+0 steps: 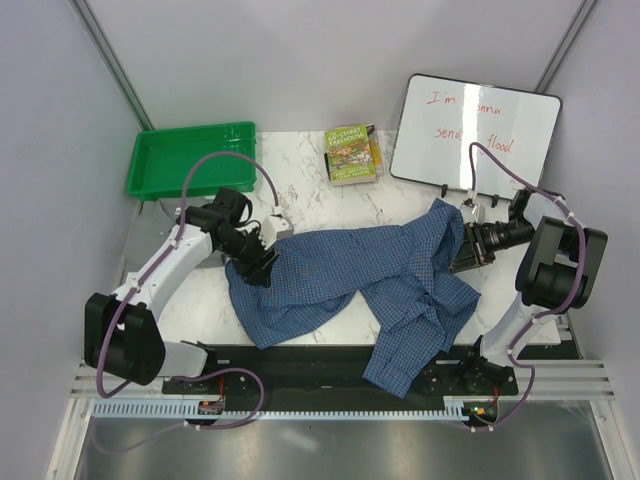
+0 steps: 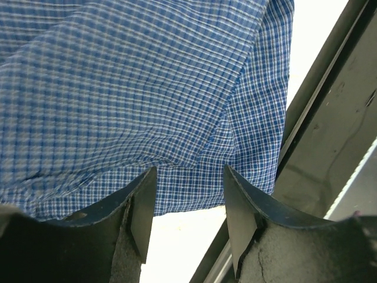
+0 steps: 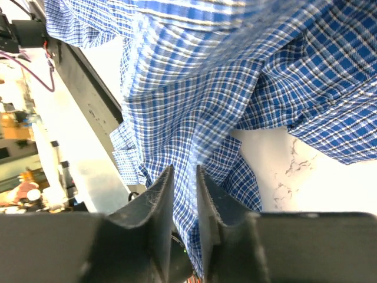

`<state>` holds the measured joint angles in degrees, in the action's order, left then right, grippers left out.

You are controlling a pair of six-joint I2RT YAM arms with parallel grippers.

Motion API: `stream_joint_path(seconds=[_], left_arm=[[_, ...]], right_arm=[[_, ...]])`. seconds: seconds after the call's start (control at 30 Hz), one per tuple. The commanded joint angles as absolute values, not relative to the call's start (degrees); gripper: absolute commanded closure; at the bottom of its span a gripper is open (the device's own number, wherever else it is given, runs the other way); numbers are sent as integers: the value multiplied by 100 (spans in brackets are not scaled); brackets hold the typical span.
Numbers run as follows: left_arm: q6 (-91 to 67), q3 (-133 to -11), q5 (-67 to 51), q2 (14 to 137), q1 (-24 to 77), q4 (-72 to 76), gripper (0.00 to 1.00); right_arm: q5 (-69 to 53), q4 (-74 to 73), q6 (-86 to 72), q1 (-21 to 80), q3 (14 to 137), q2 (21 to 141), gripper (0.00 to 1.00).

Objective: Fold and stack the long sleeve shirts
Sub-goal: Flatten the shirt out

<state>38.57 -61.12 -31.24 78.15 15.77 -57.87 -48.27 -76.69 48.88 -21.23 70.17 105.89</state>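
Lying beside right jaws, blue shirt (image 3: 194,106)

2 arms (image 1: 172,252) | white links (image 1: 512,318) | black joints (image 1: 125,345) | purple cables (image 1: 225,156)

Crumpled across the marble table (image 1: 300,190): 1 blue checked shirt (image 1: 350,275), part of it draped over the near edge. At its left edge, the left gripper (image 1: 257,270); at its right edge, the right gripper (image 1: 462,254), against the cloth. Behind, well apart: green tray (image 1: 190,160), book (image 1: 352,153), whiteboard (image 1: 475,130) with red writing.
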Motion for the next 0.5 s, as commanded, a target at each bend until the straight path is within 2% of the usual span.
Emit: stream_joint_path(seconds=[0.0, 0.07, 0.1, 0.13, 0.17, 0.2, 0.37, 0.47], left_arm=[[3700, -5810, -2646, 7550, 2021, -5318, 44], [3665, -5774, -2672, 7576, 2065, -5274, 44], [3648, -5792, -2672, 7611, 2074, -5256, 44], [3639, -5809, -2672, 7629, 2074, -5247, 44], [3639, -5827, -2681, 7629, 2074, -5238, 44], [3647, -5853, -2689, 7646, 2074, -5238, 44], [3674, -5871, -2654, 7647, 2074, -5229, 44], [3674, -5792, -2628, 7620, 2074, -5229, 44]], right_arm=[[-4799, -8358, 5063, -2101, 7207, 10275, 71], [-4816, -8358, 5063, -2101, 7198, 10335, 73], [-4816, -8358, 5045, -2101, 7207, 10362, 71], [-4782, -8341, 5010, -2092, 7216, 10397, 68], [-4729, -8350, 4992, -2092, 7233, 10502, 55], [-4702, -8332, 4957, -2092, 7242, 10555, 52], [-4212, -7446, 4027, -2048, 7076, 10547, 44], [-4192, -7286, 3903, -1890, 7040, 10695, 44]])
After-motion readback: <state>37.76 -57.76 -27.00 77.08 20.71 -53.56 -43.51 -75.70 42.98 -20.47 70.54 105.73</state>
